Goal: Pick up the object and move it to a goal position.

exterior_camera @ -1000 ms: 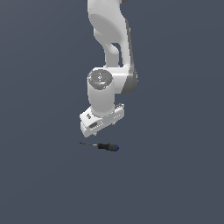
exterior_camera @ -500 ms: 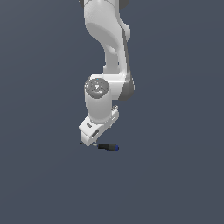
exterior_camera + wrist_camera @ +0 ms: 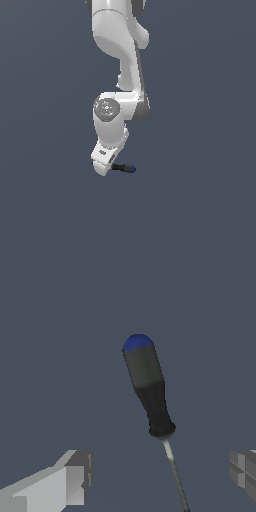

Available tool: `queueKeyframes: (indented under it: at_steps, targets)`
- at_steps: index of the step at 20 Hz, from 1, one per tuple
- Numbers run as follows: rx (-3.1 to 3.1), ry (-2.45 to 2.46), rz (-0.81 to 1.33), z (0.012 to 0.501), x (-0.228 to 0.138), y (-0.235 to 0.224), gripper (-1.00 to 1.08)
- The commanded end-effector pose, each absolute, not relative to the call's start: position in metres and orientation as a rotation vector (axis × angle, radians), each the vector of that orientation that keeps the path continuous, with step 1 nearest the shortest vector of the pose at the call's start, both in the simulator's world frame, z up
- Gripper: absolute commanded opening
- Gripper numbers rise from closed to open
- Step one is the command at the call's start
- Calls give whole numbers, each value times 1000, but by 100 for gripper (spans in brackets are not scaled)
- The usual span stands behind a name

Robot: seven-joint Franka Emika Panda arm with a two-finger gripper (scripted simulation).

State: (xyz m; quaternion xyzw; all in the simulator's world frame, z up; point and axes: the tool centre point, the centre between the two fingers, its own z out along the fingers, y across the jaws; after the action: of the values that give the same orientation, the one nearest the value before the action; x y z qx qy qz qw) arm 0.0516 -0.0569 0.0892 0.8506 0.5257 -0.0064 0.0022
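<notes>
The object is a small screwdriver (image 3: 149, 388) with a black handle, a blue cap and a thin shaft. It lies flat on the grey floor. In the exterior view its handle and blue cap (image 3: 125, 168) stick out to the right of the white hand, and the shaft is hidden behind the hand. My gripper (image 3: 102, 167) is low over the floor, straddling the shaft. In the wrist view the two fingertips (image 3: 75, 476) stand wide apart on either side of the shaft, touching nothing. The gripper (image 3: 162, 471) is open.
The floor is a plain dark grey surface with no other objects in view. My white arm (image 3: 120, 60) rises straight above the hand.
The hand has moved over the screwdriver, still above the floor, and now covers its shaft. The arm has leaned over further. The screwdriver has not moved.
</notes>
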Motion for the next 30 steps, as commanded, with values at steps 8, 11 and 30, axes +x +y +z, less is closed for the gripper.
queueKeyframes:
  at_steps: [8, 11, 30]
  targets:
    - [2481, 1925, -8, 73, 61, -66, 100]
    - [2441, 1977, -4, 70, 63, -68, 100]
    - [2389, 2040, -1, 36, 64, -70, 100]
